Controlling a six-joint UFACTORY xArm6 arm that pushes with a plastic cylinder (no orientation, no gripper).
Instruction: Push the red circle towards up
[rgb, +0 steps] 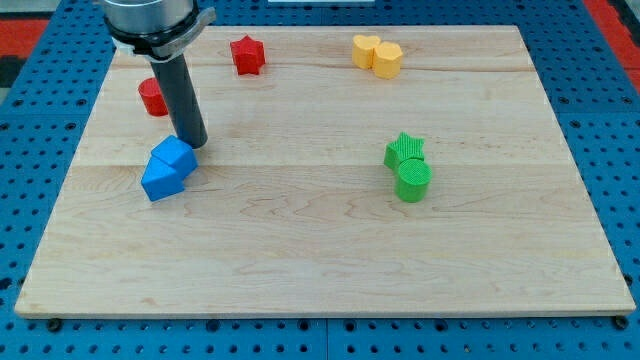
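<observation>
So there are no jaws on this arm to be apart or together, just a straight dark rod, and my tip (194, 143) sits down on the desk (330, 250) holding nothing. It looks like it's touching, or just about touching, the upper right corner of the top blue block (172, 156), which butts against a second blue block (160, 181) lower down and to the view's left. Both are chunky angular shapes; I can't call them more exactly than that.

The red circle (152, 97) is up and to the view's left of my tip, near it but not touching, and the rod hides its right edge. It's close to the desk's left edge, with a fair strip of bare wood between it and the top edge. Being a round puck lying flat, it has no long axis or pointing direction to speak of.

The red star (247, 55) is up and to the right of my tip, close to the top edge. Further right along that edge sit a yellow heart (365, 50) and a yellow hexagon (388, 59), touching. Well off to the right of my tip, a green star (404, 151) touches a green cylinder (413, 180) just below it. The middle and bottom of the desk are open wood.
</observation>
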